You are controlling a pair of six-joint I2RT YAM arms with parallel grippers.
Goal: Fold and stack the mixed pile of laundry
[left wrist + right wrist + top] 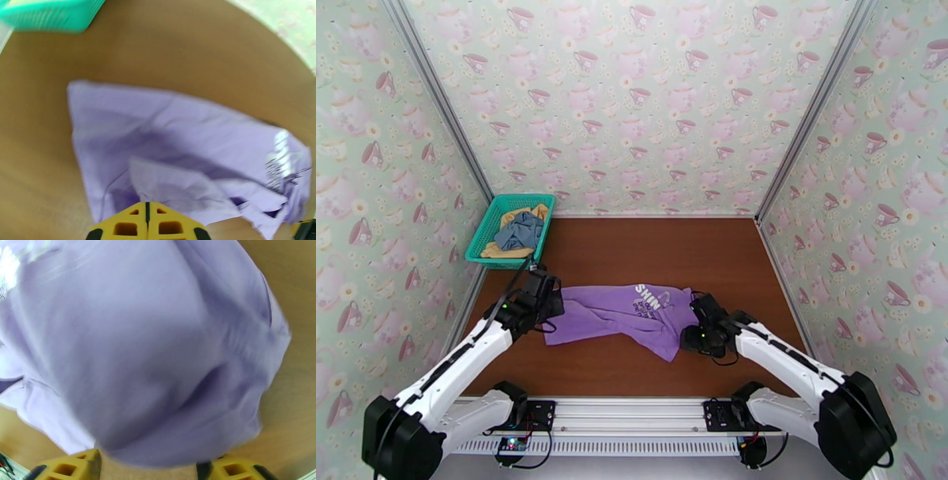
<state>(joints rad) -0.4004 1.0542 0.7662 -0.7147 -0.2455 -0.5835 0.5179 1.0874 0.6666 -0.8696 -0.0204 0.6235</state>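
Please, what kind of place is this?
Probably a robot test booth, not a home: wallpapered panels between metal posts enclose a brown table, and two arms are bolted to a rail, with a shirt and a basket laid out.

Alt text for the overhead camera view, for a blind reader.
A purple T-shirt lies crumpled on a brown table, the left gripper at its left edge, the right gripper at its right. Far left, a teal basket holds a grey-blue piece and a mustard piece.

t-shirt (620, 312) lies between left hand (549, 304) and right hand (694, 328); basket (484, 237) in far left corner holds two garments (520, 231).
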